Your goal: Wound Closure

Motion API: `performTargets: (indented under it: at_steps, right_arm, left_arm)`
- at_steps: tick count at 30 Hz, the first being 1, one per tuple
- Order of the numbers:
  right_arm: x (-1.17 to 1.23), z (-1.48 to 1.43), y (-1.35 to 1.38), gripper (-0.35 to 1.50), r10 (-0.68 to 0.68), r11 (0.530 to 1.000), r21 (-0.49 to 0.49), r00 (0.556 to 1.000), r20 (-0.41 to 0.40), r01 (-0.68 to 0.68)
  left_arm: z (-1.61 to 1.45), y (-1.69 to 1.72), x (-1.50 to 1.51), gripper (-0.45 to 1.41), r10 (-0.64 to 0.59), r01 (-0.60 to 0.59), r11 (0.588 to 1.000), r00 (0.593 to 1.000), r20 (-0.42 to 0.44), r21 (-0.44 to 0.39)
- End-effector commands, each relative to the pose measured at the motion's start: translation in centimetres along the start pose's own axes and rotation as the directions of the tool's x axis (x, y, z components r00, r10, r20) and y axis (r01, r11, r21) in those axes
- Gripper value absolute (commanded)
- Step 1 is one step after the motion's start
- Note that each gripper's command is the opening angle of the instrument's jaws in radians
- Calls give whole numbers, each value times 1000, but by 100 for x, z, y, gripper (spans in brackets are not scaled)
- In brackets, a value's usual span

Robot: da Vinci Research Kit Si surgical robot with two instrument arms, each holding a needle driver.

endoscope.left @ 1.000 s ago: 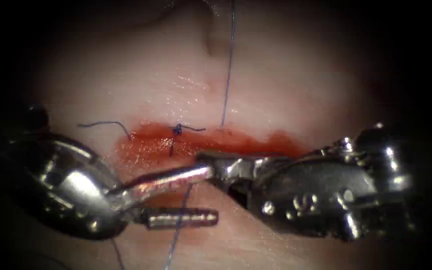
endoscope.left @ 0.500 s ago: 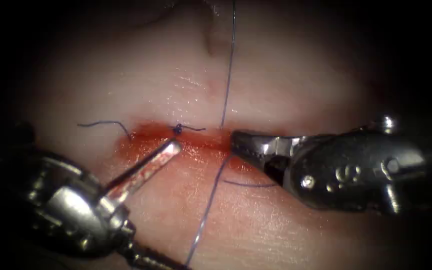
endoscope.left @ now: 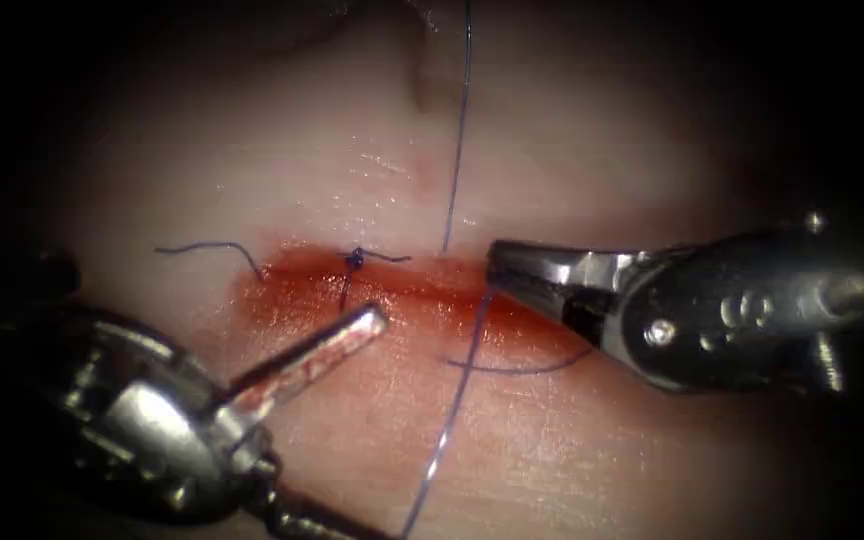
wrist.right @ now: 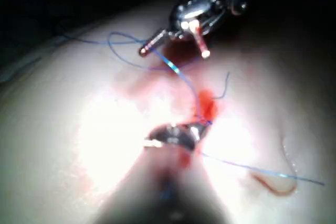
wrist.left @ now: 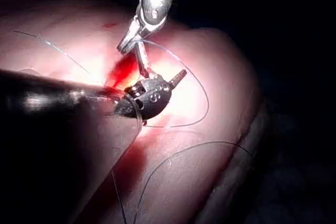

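Observation:
The tissue (endoscope.left: 552, 130) has a cut (endoscope.left: 402, 285) running across it, wet with red fluid. A tied knot (endoscope.left: 355, 259) with short cut ends sits on the cut's left part. The blue thread (endoscope.left: 457, 150) comes down from above, enters the tissue right of the knot and trails toward the front. My right tool (endoscope.left: 497, 268) comes in from the right, jaws shut on the thread at the cut; its jaws (wrist.right: 178, 134) also appear in the right wrist view. My left tool (endoscope.left: 352, 425) sits front left, jaws spread wide and holding nothing, one fingertip (endoscope.left: 372, 320) just below the knot.
A slack loop of thread (endoscope.left: 512, 368) lies on the tissue below the right tool. A loose thread end (endoscope.left: 197, 247) curls left of the cut. In the left wrist view, my left tool (wrist.left: 160, 66) has the right tool (wrist.left: 152, 3) beyond it.
The right tool has drawn up and to the right, away from the left tool's jaw, taking thread with it. The left tool's jaws have opened wider. A slack loop has appeared.

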Motion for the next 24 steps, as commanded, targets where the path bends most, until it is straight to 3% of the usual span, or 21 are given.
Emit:
performTargets:
  at_steps: [1,12,17,24]
  right_arm:
    - [-2,6,-7,-35,3,1000,1,1000,-1,-3]
    - [-19,17,-1,-35,181,983,23,983,-28,-180]
    - [-24,18,-2,-35,195,981,23,980,-28,-195]
    - [-39,26,-4,-35,227,973,35,974,-11,-227]
  left_arm:
    - [4,8,-4,103,20,-20,1000,1000,-1,-1]
    - [22,1,-13,98,62,-62,998,998,13,14]
    - [20,1,-14,98,74,-74,997,997,11,13]
    - [20,4,12,90,126,-126,992,992,3,11]
